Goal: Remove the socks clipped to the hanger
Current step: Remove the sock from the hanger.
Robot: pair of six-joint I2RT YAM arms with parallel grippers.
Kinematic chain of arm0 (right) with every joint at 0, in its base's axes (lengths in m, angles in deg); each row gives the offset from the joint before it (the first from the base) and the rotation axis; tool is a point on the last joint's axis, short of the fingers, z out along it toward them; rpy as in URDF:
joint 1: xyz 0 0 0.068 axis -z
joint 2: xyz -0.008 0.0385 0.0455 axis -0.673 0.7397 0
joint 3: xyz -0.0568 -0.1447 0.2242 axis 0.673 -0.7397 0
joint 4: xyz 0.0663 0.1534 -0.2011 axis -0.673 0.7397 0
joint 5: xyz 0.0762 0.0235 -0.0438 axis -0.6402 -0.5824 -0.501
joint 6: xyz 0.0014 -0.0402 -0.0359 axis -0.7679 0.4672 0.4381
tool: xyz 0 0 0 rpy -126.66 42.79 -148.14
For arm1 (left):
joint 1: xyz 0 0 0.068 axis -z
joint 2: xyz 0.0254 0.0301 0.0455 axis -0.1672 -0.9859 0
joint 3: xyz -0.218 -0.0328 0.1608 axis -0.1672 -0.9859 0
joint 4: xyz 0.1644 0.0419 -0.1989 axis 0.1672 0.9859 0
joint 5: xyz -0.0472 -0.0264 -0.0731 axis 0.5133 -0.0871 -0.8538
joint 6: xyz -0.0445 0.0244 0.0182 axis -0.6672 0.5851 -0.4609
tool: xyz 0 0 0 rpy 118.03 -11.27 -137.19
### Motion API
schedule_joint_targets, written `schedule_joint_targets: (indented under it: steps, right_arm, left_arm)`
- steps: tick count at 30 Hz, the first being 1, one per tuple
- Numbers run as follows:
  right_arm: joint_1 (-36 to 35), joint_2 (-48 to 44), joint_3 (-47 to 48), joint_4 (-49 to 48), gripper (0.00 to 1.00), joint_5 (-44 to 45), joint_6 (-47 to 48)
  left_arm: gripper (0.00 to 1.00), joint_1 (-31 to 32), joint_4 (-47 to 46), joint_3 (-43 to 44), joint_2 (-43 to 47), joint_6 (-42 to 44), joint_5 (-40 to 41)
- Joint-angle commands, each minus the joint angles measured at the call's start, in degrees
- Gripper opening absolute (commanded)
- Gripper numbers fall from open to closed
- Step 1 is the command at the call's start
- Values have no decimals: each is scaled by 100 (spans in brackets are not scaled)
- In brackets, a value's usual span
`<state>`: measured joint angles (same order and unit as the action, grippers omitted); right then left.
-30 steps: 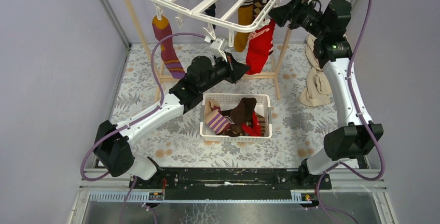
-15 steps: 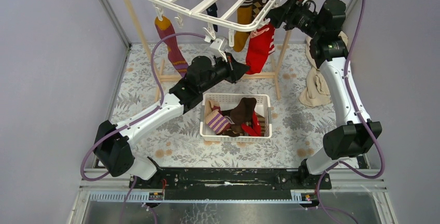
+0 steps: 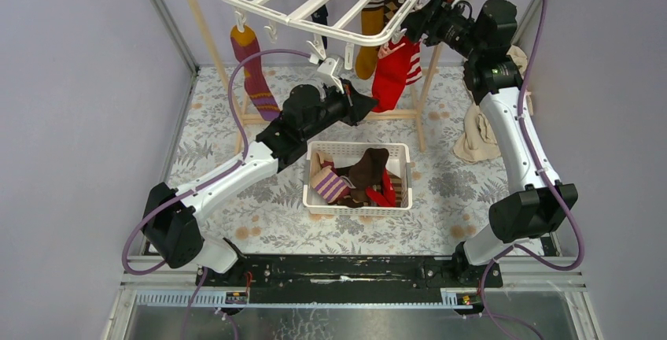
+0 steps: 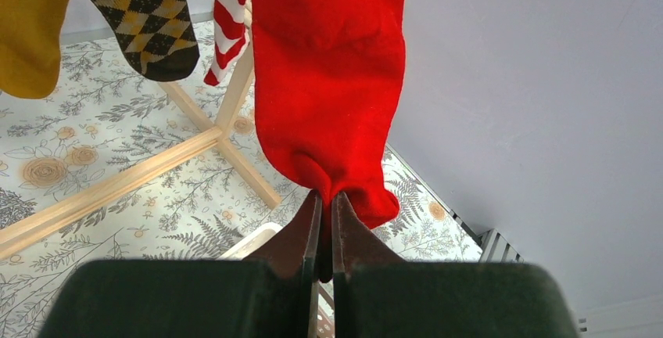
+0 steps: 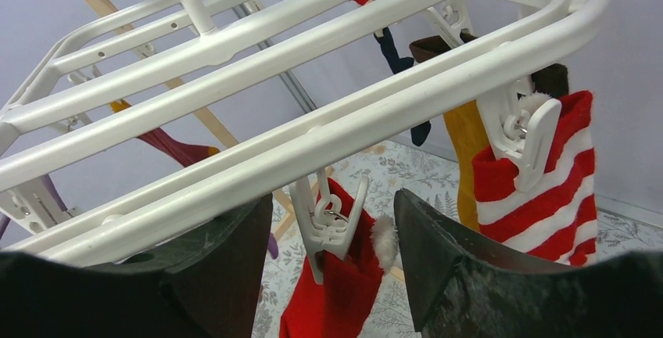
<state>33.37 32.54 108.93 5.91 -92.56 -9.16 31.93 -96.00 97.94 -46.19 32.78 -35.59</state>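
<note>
The large white plastic drying hanger [image 3: 315,3] hangs high at the far side, where it hung a second ago. Under its near right corner the plain red sock [image 3: 391,72] is still drawn down taut. Its toe is pinched in the left gripper [image 4: 326,197], whose jaws stay shut on the cloth. The change is on the right. The right gripper [image 5: 332,203] has come in from the right to that same corner. Its jaws, slightly narrower than before but plainly apart, now stand on either side of the small white clip [image 5: 332,224] gripping the red sock's cuff; whether they touch it I cannot tell.

Just beside the plain red sock a red-and-white striped sock [image 5: 539,189] hangs from its own clip. Further along the hanger are a mustard yellow sock [image 3: 366,45], a brown argyle sock [image 4: 145,17] and a navy sock [image 3: 318,13]. A maroon and purple striped sock with a mustard top [image 3: 253,72] dangles at the left end, well apart from the others.

Behind the socks stands a light wooden pole frame [image 4: 125,181]. Below the left gripper a white perforated plastic basket [image 3: 354,209] holding several loose socks sits on the floral-patterned surface [image 3: 236,167]. A beige cloth [image 3: 476,131] lies near the right arm
</note>
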Motion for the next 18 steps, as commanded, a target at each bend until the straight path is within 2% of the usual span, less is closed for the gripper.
schedule_joint_targets:
  steps: [1,7,14,18]
  right_arm:
    - [-83,-104,197,-514,64,334,81]
    - [-99,-196,6,-760,55,522,-2]
    - [-117,-208,-64,-891,32,446,-105]
    - [-135,-257,-144,-915,25,415,-98]
  left_arm:
    - [0,-55,-100,13,192,124,43]
    - [0,-74,-114,-47,221,127,39]
    - [0,-78,-122,-133,292,114,57]
    - [0,-90,-123,-146,319,107,50]
